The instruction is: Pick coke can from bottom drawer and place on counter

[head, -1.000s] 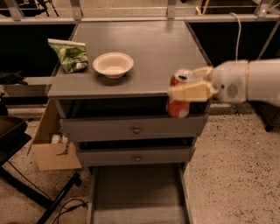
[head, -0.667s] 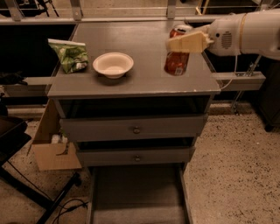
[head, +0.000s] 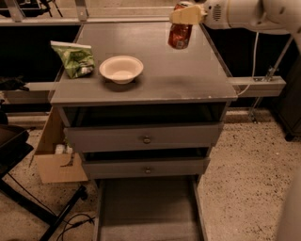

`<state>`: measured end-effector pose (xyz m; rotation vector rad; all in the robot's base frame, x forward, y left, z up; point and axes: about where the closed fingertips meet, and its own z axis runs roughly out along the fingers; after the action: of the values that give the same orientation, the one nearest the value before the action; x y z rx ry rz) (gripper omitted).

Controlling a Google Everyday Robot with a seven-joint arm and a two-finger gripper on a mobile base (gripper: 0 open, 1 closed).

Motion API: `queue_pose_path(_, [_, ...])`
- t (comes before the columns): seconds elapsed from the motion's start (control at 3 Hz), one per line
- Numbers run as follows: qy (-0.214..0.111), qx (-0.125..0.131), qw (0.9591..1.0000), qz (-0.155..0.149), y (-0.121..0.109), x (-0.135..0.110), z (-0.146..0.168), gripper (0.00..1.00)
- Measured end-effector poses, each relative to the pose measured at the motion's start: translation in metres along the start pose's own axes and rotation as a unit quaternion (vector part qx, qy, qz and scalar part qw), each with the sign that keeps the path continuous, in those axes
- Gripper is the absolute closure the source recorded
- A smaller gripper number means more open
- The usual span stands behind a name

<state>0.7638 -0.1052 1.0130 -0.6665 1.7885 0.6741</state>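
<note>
Pincer (head: 186, 14) gripping coke can (head: 179, 35) by top, holding it upright over tabletop (head: 188, 77) at two o'clock from bowl (head: 121, 69), apparently readying set-down; bottom drawer (head: 146, 209) standing open, empty, at six o'clock.

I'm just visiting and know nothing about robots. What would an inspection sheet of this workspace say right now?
Surface: counter, grey, front edge worn.
Job's things: coke can over the counter's back right, contact unclear; bottom drawer pulled out, nothing seen inside.
Clutter: white bowl and green bag on the counter's left.
Tool: tool shut on the can's top, at back right.
Cables: white cable at right; black cables on floor, left.
Surroundings: cardboard box left of the cabinet; speckled floor.
</note>
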Motion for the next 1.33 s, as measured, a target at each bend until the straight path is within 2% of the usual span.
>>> queue_pose_path(0.33, [0.009, 0.037, 0.9989, -0.027, -0.046, -0.007, 0.047, 1.00])
queue_pose_path(0.67, [-0.009, 0.074, 0.9949, -0.068, -0.083, -0.021, 0.058, 1.00])
queue_pose_path(1.0, [-0.022, 0.105, 0.9893, -0.099, -0.116, -0.019, 0.056, 1.00])
queue_pose_path(1.33, [-0.027, 0.105, 0.9919, -0.066, -0.142, 0.011, 0.051, 1.00])
